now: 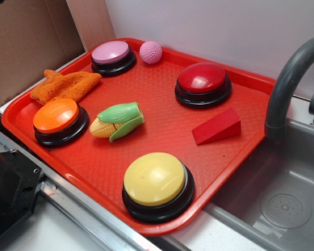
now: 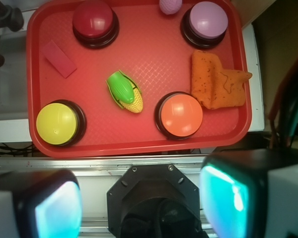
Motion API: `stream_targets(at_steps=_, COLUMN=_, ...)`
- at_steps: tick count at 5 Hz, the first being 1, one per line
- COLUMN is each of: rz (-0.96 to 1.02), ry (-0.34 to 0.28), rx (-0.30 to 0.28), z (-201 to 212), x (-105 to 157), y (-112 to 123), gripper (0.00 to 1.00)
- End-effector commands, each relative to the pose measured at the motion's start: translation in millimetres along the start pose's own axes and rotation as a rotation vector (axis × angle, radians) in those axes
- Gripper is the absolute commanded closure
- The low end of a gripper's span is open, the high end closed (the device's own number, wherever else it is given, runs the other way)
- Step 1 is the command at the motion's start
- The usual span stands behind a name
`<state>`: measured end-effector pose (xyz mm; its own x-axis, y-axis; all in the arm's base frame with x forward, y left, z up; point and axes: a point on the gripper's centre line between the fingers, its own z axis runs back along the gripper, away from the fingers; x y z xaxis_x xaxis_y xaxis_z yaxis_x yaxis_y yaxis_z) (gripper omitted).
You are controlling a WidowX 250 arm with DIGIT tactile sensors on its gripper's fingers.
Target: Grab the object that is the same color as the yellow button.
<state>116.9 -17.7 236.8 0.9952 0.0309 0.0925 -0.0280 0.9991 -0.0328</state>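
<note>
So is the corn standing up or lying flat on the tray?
Lying flat. The corn rests on its side on the tray, between the orange button and yellow button.

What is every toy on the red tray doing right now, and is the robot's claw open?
toy corn: lying on its side, untouched
yellow button: upright, not pressed
orange button: upright, not pressed
red button: upright, not pressed
pink button: upright, not pressed
orange cloth: crumpled, lying beside the orange button
pink ball: resting near the tray's back rim
red wedge: lying flat
gripper: open, empty, off the tray
</note>
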Motion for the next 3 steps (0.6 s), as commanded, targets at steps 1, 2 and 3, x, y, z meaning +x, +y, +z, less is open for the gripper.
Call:
stream_targets(at_steps=1, rz=0.0, ry=0.0, rx=0.0, z=0, x=0, y=0, gripper=0.0)
stream_targets(at_steps=2, rz=-0.096, ry=-0.012, rx=0.002, z=-1, x=5, y=-23, gripper=0.0)
stream_targets(at_steps=3, rz=-0.19, ry=0.007, rx=0.025, z=-15, x=21, y=-38, gripper=0.0)
